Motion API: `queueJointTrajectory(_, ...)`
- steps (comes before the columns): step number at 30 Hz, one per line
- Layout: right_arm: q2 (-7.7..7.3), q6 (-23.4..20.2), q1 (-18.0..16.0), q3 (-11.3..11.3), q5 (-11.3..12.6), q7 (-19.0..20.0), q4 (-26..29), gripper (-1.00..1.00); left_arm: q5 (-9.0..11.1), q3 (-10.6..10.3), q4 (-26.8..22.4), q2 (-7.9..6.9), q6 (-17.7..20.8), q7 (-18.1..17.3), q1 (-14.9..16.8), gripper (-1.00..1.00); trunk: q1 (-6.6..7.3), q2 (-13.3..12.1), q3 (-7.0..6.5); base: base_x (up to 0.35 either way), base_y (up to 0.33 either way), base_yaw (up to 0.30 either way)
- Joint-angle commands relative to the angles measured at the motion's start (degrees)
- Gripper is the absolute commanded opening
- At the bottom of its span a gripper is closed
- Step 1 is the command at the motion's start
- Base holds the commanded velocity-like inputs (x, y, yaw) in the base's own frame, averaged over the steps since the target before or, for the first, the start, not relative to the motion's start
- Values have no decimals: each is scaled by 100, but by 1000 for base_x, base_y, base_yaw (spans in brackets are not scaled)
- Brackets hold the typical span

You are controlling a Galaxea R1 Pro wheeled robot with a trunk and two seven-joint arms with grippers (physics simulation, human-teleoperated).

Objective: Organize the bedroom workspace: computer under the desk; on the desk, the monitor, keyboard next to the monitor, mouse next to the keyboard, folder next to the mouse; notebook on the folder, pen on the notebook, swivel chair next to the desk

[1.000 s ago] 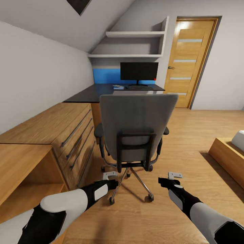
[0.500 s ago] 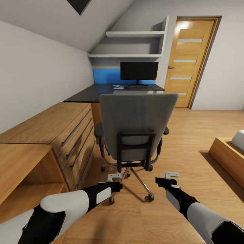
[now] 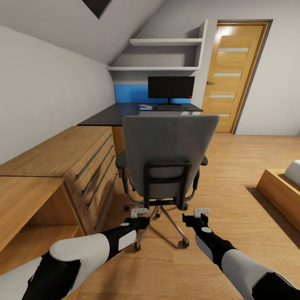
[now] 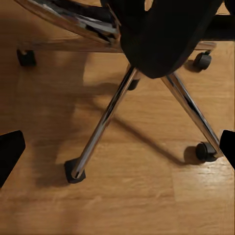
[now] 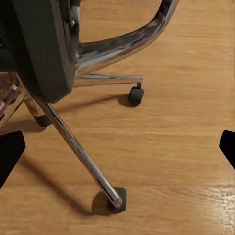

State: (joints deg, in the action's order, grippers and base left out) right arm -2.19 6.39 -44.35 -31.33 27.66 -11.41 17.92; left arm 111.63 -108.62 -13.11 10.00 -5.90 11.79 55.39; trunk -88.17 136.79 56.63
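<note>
Swivel chair (image 3: 168,154) blocks desk (image 3: 125,111); right floor (image 3: 246,166) open.

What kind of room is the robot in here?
Probably a bedroom with a study corner: a dark desk carrying a monitor, a grey swivel chair before it, and what looks like a bed corner at the right.

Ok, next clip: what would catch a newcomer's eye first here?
The grey swivel chair sits dead centre with its back to the camera, blocking the dark desk behind it. On that desk the black monitor stands against a blue panel. Low in front, the left gripper and right gripper reach toward the chair's chrome base, jaws open.
</note>
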Motion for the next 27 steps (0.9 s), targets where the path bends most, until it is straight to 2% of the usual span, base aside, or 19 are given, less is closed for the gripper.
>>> queueJointTrajectory(1, -4, 57, -4, -51, 56, -28, 1, 100, 48, -50, -12, 0, -100, 32, 7, 100, 1, 2, 6, 0, 0, 0)
queueJointTrajectory(2, -3, 128, -2, -53, 44, -28, -2, 100, 49, -56, -10, 0, -214, 33, 7, 100, 1, 2, 6, 0, 0, 0)
queueJointTrajectory(3, 28, 301, 4, -50, -165, 45, -19, 100, 51, -80, -14, 0, -595, 28, 7, 100, 1, 2, 6, 0, 0, 0)
queueJointTrajectory(8, 110, 608, 25, -49, -527, 150, -38, 100, 76, -88, -21, 0, -945, 20, 7, 100, 1, 2, 6, 0, 0, 0)
queueJointTrajectory(22, 138, 765, 31, -57, -594, 165, -43, 100, 86, -97, -62, 0, -935, 16, 7, 100, 1, 2, 6, 2, 0, 0)
queueJointTrajectory(27, 147, 767, 32, -64, -595, 166, -43, 100, 87, -98, -68, 0, -924, 16, 7, 100, 1, 2, 6, 167, 0, 0)
